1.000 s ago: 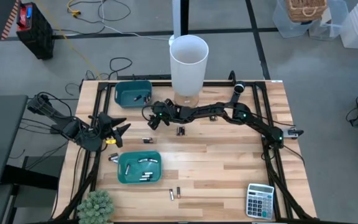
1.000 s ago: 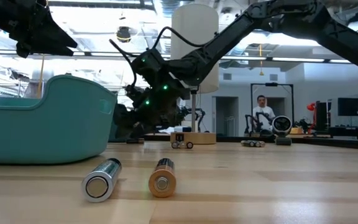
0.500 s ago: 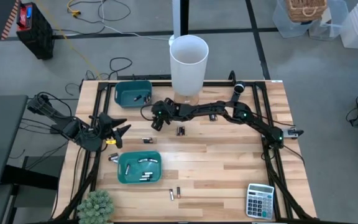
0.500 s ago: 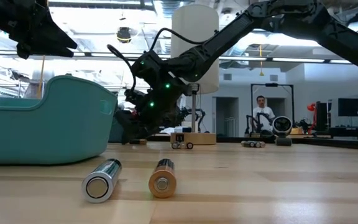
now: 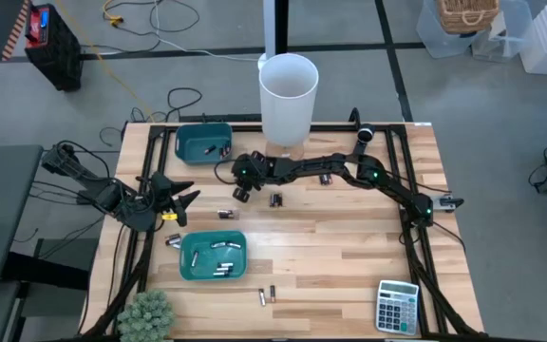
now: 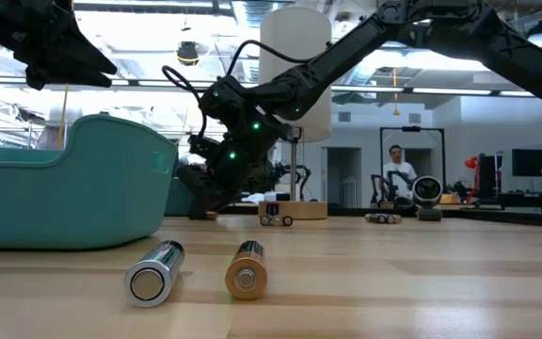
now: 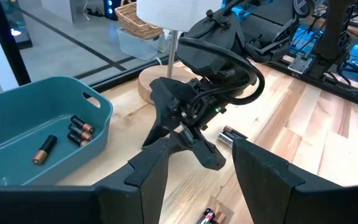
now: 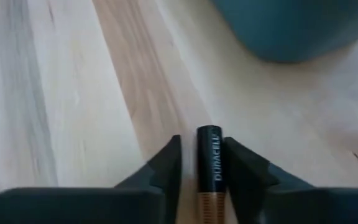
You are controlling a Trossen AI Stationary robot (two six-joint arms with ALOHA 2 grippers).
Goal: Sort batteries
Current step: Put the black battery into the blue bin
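Near the far-left teal bin (image 5: 203, 142), the right gripper (image 5: 239, 191) reaches low over the wood, its fingers (image 8: 164, 163) spread either side of a black-and-copper battery (image 8: 208, 168) without visibly squeezing it. That cell lies directly between the jaws, its long axis running along them and pointing toward the bin's curved wall just ahead, so the grasp looks to need only a straight closing. The left gripper (image 7: 194, 165) waits well off at the table's left edge, fingers parted and holding nothing; the right arm is plainly the nearer one. The battery's near end is cut off in the right wrist view, and from above the gripper hides it entirely. Other batteries (image 5: 222, 215) lie loose nearby
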